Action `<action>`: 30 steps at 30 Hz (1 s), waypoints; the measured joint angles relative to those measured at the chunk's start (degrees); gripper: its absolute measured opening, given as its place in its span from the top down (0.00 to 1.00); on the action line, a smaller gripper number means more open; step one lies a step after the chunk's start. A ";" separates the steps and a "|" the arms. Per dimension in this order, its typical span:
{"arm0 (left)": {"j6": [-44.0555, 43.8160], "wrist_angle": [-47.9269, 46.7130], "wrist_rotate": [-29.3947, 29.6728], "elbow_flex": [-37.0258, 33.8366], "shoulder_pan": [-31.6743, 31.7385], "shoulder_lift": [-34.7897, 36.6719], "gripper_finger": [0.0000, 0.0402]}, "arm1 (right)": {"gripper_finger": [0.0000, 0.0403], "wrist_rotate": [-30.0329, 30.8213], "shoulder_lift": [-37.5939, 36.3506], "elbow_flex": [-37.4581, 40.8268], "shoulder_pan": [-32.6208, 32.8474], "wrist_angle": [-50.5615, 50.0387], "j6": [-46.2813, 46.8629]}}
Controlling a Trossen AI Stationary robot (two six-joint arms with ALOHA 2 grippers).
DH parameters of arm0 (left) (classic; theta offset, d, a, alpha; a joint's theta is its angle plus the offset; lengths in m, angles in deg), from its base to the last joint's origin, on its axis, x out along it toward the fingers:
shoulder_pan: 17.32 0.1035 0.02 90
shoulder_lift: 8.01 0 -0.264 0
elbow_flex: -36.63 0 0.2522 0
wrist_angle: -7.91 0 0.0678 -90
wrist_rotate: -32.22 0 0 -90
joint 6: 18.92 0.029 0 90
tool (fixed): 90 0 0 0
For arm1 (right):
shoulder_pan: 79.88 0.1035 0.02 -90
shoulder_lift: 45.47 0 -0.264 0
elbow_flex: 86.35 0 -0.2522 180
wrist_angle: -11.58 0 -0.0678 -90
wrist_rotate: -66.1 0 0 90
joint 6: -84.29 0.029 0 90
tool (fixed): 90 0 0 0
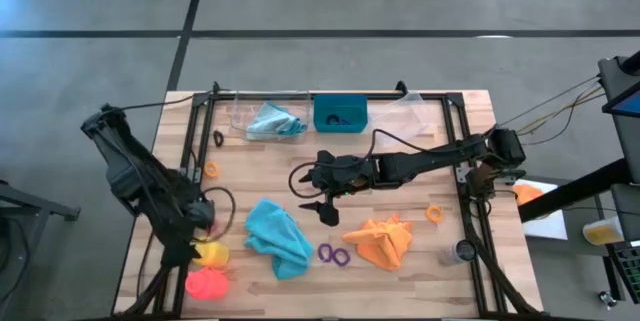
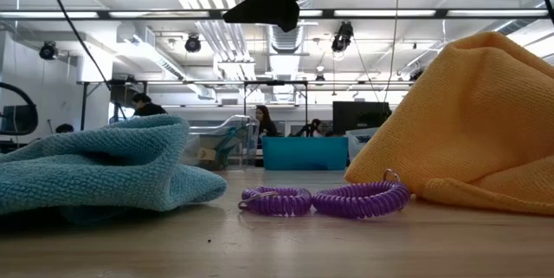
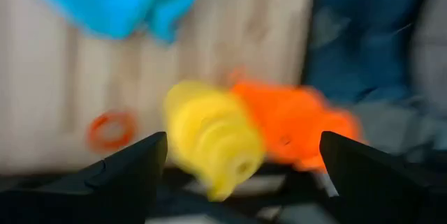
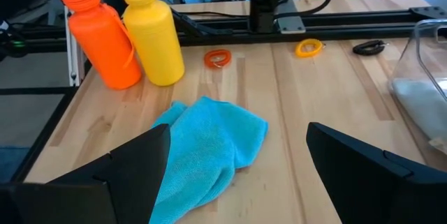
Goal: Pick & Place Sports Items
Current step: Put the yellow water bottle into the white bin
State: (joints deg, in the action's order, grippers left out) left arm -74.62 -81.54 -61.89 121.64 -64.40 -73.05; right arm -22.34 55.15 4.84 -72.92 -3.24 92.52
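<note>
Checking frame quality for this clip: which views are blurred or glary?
Left wrist view: heavy blur smears the yellow bottle and orange-red bottle. Right wrist view: sharp on the teal cloth. Low view: bright ceiling lights glare above the purple rings. High view: even light.

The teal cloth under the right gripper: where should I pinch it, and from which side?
Judging by its pose, pinch the teal cloth at its raised folded hump, coming straight down from above. The right gripper hangs open beside it already; the flat edges hug the table and offer little to grip.
</note>
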 joint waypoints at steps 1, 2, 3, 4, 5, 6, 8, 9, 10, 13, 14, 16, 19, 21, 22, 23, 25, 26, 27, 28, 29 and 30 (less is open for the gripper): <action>0.93 -3.80 -0.33 1.79 -0.27 -2.01 0.06 | 0.16 0.00 0.00 0.00 0.00 0.00 0.02; 1.81 -7.49 -0.46 3.62 -0.56 -4.01 0.06 | 0.16 0.00 0.00 0.00 0.00 -0.01 0.00; 2.74 -10.20 -0.44 5.27 -0.78 -5.86 0.06 | 0.16 0.00 0.00 0.00 0.00 -0.05 0.01; 3.77 -12.16 -0.35 6.69 -1.01 -7.55 0.06 | 0.16 0.00 0.00 0.00 0.00 -0.08 -0.06; 4.86 -13.54 -0.08 7.77 -1.25 -8.94 0.06 | 0.16 0.00 0.00 0.00 0.00 -0.17 -0.11; 5.92 -13.78 0.57 8.46 -1.53 -10.02 0.06 | 0.16 0.00 0.00 0.00 0.00 -0.26 -0.16; 7.92 -12.77 2.03 9.47 -1.87 -11.42 0.06 | 0.16 -0.02 0.00 0.00 0.00 -0.28 -0.28; 8.81 -12.20 2.56 9.63 -1.95 -11.71 0.06 | 0.16 -0.04 0.00 0.00 0.00 -0.33 -0.28; 9.09 -11.53 2.84 9.63 -1.96 -11.78 0.06 | 0.16 -0.07 0.00 0.00 0.00 -0.35 -0.28; 8.92 -10.40 3.02 9.38 -1.99 -11.32 0.06 | 0.16 -0.09 0.00 0.00 0.02 -0.44 -0.30; 8.62 -10.37 3.05 9.30 -2.04 -11.00 0.06 | 0.16 -0.11 0.00 0.00 0.02 -0.45 -0.30; 7.92 -10.03 3.33 9.02 -2.41 -10.20 0.06 | 0.16 -0.13 0.00 0.00 0.02 -0.48 -0.29; 7.87 -8.94 5.86 8.14 -3.44 -9.21 0.06 | 0.16 -0.15 0.00 0.00 0.04 -0.66 -0.28; 7.73 -7.13 6.89 7.10 -4.14 -8.49 0.06 | 0.16 -0.13 0.00 0.00 0.15 -0.90 -0.28; 7.50 -6.21 7.14 6.44 -4.47 -8.22 0.06 | 0.16 -0.13 0.00 0.00 0.19 -0.98 -0.28; 7.19 -5.65 7.14 5.57 -4.72 -8.06 0.06 | 0.16 -0.15 0.00 0.00 0.28 -1.03 -0.28; 6.04 -5.52 6.97 3.83 -5.23 -8.02 0.06 | 0.16 -0.17 0.00 0.00 0.31 -1.19 -0.28; 5.51 -5.47 6.30 3.06 -5.42 -8.02 0.06 | 0.16 -0.21 0.00 0.00 0.31 -1.22 -0.28; 4.92 -5.30 5.74 2.37 -5.66 -8.02 0.06 | 0.16 -0.22 0.00 0.00 0.31 -1.29 -0.28; 4.50 -5.08 5.38 1.71 -5.76 -8.02 0.06 | 0.16 -0.22 0.00 0.00 0.31 -1.31 -0.28; 4.30 -4.85 5.16 1.14 -5.87 -8.02 0.06 | 0.16 -0.22 0.00 0.00 0.30 -1.31 -0.28; 4.25 -4.56 4.97 0.70 -5.88 -8.02 0.06 | 0.16 -0.20 0.00 0.00 0.28 -1.31 -0.28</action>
State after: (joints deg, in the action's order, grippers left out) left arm -70.37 -86.10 -56.92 122.34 -70.27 -81.07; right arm -22.54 55.15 4.84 -72.63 -4.55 92.23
